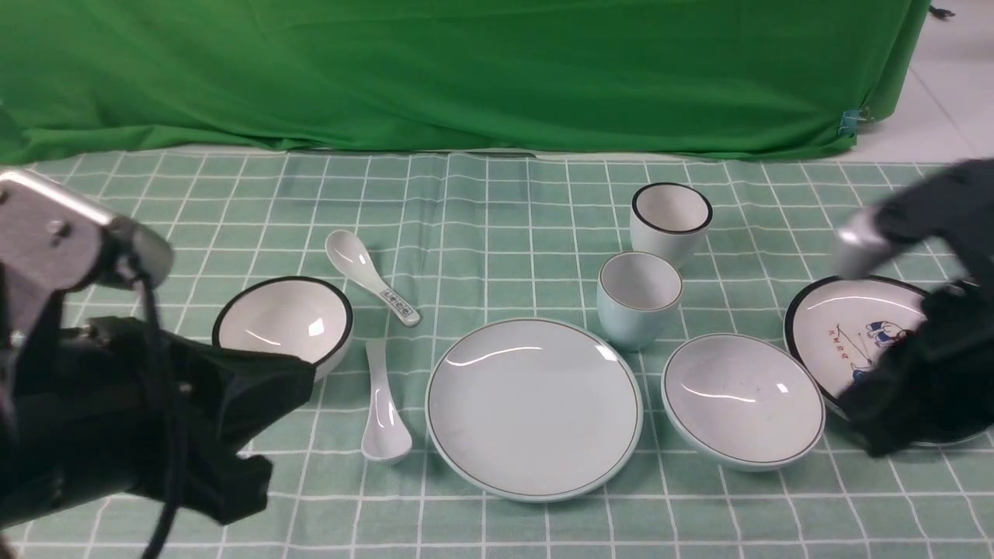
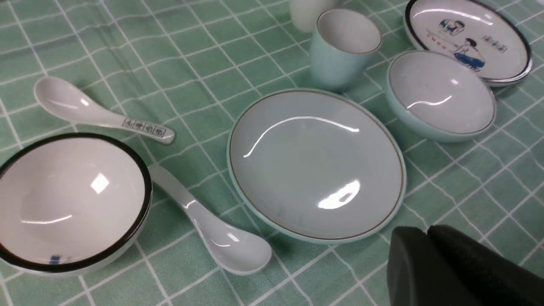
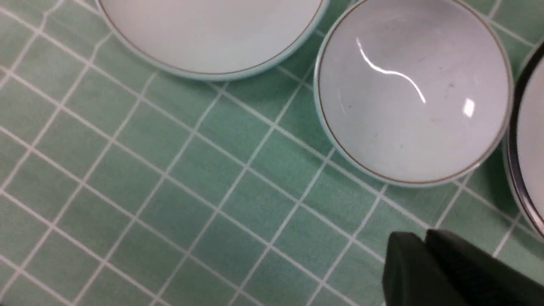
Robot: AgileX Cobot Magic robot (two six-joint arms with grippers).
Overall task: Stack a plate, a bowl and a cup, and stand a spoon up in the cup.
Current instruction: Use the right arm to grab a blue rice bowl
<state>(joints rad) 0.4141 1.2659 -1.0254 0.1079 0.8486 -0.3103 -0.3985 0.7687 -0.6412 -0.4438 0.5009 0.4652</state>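
Observation:
The pale blue plate [image 1: 534, 407] [image 2: 316, 163] lies at the table's middle, empty. To its right sits the shallow bowl [image 1: 743, 400] [image 3: 412, 91], and behind them stands the handleless blue cup [image 1: 638, 299] [image 2: 343, 46]. The plain white spoon [image 1: 383, 404] [image 2: 212, 229] lies left of the plate. My left gripper [image 1: 295, 384] [image 2: 426, 230] hovers well above the table at the front left, shut and holding nothing. My right gripper [image 1: 862, 415] [image 3: 425, 238] hangs over the cloth by the bowl's right side, its fingers together with nothing between them.
A black-rimmed bowl [image 1: 283, 322] and a spoon with a printed handle [image 1: 371, 276] lie at the left. A black-rimmed cup [image 1: 670, 217] stands behind the blue cup. A cartoon plate [image 1: 854, 334] lies at the far right, partly under my right arm.

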